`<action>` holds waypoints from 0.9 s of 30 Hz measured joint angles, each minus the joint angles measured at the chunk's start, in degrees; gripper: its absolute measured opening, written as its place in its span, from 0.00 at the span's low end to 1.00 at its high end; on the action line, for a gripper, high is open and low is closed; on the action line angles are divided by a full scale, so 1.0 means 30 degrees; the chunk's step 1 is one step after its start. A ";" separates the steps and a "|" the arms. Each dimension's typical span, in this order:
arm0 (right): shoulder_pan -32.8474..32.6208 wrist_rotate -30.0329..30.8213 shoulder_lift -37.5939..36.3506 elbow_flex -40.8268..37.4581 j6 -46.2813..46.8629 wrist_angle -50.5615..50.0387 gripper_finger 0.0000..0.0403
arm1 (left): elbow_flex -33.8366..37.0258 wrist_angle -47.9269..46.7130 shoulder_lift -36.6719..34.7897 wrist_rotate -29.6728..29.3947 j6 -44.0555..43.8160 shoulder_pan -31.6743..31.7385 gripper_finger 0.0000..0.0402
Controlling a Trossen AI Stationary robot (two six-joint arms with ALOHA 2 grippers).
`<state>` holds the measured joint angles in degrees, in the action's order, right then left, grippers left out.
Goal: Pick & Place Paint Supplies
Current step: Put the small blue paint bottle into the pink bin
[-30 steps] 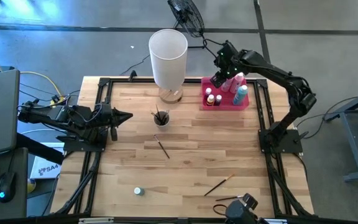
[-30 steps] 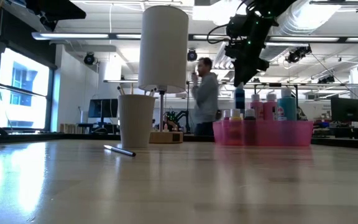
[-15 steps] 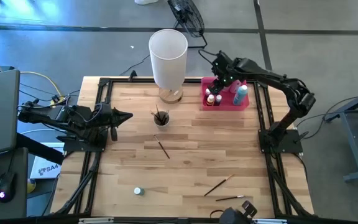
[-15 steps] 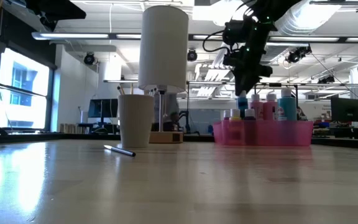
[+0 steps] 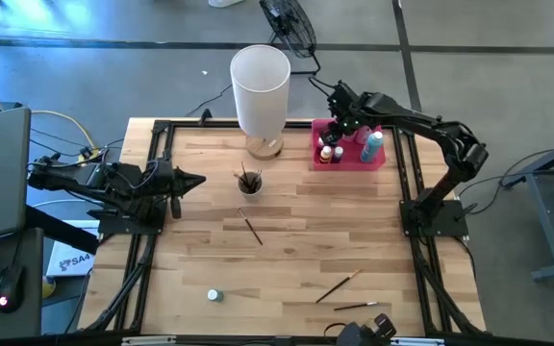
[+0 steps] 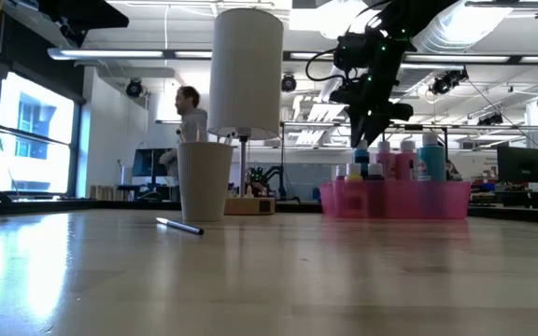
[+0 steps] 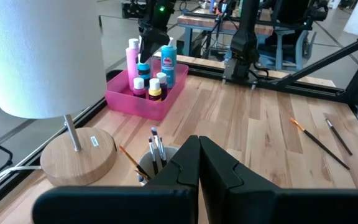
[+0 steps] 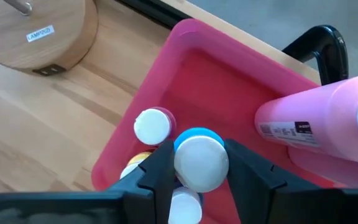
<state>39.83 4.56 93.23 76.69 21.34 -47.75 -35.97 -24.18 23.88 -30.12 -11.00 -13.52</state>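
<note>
On the wooden table, the right pincer pinches an upright white-capped blue bottle inside the pink tray.

Wooden table, pink tray near far right edge, white cylinder lamp on round wooden base, cup with brushes, loose paintbrushes, tiny bottle near front

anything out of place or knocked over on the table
Nothing is spilled or tipped. Loose items lie flat away from the pink tray: one brush mid-table, two brushes near the front edge, and a small bottle near the front left.
</note>
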 joint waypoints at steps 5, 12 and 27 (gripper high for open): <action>-0.0142 0.0383 0.0000 0.0000 0.0316 0.0025 0.28 | 0.0000 -0.0098 -0.0007 0.0013 0.0000 0.0000 0.00; -0.0197 0.1087 0.0000 -0.0184 0.0520 0.0349 0.31 | 0.0007 -0.0452 0.0000 0.0064 -0.0007 0.0000 0.00; -0.0299 0.1961 0.0007 -0.2766 0.1365 0.2227 0.29 | 0.0007 -0.0503 -0.0003 0.0056 -0.0007 0.0000 0.00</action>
<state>38.94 10.44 93.25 68.39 25.44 -41.06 -35.94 -25.69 23.87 -29.95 -11.03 -13.52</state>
